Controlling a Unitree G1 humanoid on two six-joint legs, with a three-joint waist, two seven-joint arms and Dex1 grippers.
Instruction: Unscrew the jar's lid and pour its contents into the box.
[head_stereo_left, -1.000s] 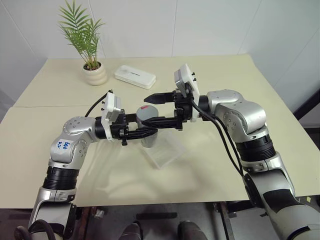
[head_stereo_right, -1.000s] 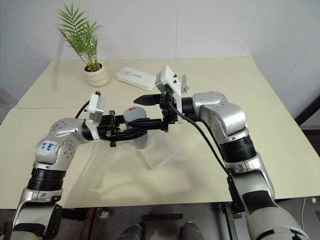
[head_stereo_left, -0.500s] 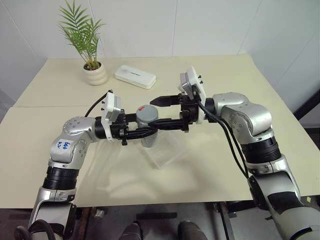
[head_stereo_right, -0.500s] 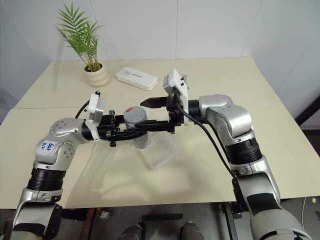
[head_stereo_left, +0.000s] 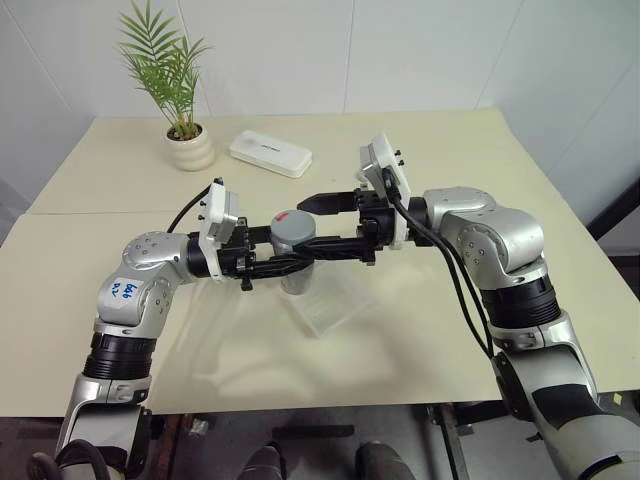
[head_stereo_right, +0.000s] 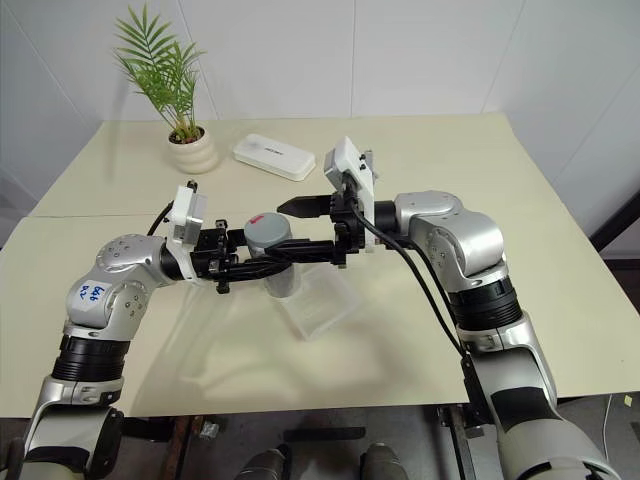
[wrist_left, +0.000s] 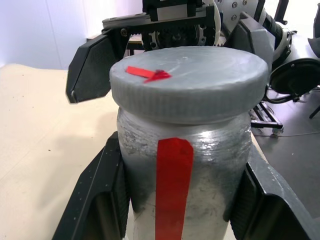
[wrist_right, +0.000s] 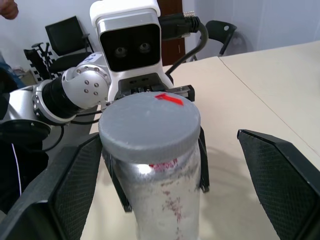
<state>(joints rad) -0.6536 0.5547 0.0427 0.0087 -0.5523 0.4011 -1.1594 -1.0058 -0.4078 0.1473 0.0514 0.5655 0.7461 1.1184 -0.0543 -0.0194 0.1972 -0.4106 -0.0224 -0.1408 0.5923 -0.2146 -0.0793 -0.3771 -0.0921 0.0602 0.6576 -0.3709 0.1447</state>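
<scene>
No readable labels; blue scribble on the left arm is illegible. Jar (wrist_left: 190, 185): silvery-grey, red vertical stripe, grey lid (wrist_left: 187, 80) still on with a red mark on top. Left gripper (head_stereo_left: 290, 262) is clamped on the jar body, holding it upright above the table (head_stereo_left: 420, 140) middle, over the clear box (head_stereo_left: 330, 305). Right gripper (wrist_right: 165, 170) is spread wide, fingers either side of the lid, not touching.
</scene>
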